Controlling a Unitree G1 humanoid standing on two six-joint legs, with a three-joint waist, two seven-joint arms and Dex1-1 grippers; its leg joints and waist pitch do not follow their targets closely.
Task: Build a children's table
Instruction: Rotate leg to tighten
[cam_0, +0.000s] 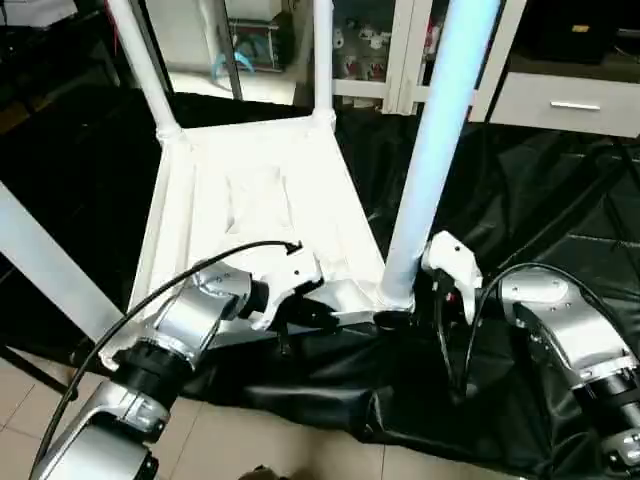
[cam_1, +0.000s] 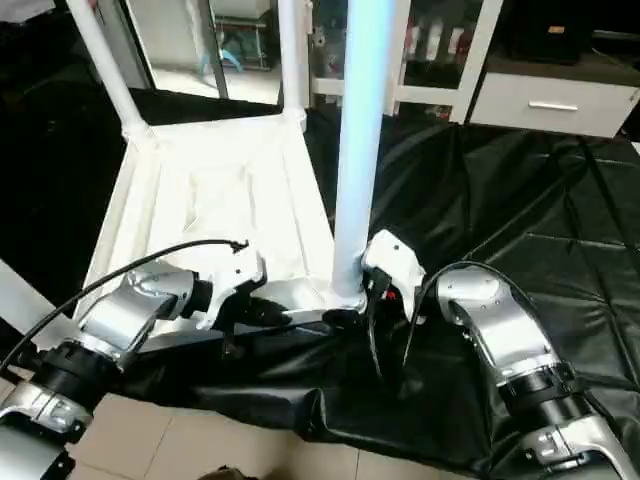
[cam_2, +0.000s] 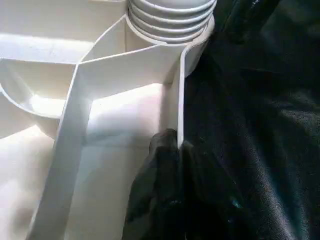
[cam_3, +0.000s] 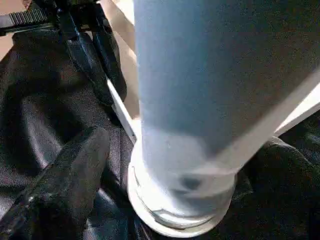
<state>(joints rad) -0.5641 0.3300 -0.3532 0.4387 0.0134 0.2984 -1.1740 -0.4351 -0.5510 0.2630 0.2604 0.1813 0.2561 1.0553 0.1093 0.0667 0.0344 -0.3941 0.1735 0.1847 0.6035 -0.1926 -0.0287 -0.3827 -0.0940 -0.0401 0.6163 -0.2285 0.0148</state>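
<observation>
Head pair looked down over both forearms; each wrist camera sat close at the near corner.

The two head views faced forward and down on the upturned tabletop (cam_0: 250, 200) on black sheeting (cam_1: 520, 230), sharing nearly everything. The left wrist view looked along its fingers (cam_2: 165, 190) at the tabletop's rim. The right wrist view sat close against the leg (cam_3: 200, 100). All four shared that corner.

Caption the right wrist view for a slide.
Open right gripper straddles the base of the white tapered tube leg at its round corner socket.
</observation>
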